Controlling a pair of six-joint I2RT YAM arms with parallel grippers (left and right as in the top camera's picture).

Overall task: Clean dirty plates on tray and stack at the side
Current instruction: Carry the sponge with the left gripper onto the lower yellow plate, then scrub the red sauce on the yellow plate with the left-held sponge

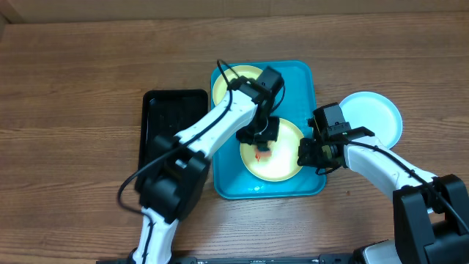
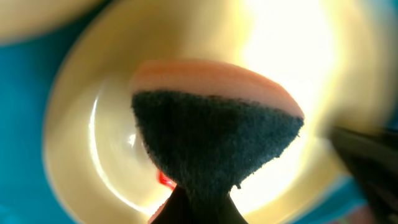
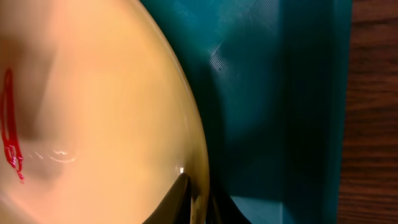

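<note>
Pinches sponge tight in left gripper, pink-orange soft face toward near yellow-green plate, close over red smear. Clamps right gripper on that plate's right rim. Finds this plate lying in turquoise tray, second yellow-green plate at tray's far end. Notes light blue plate on table just right of tray, black tray left.
</note>
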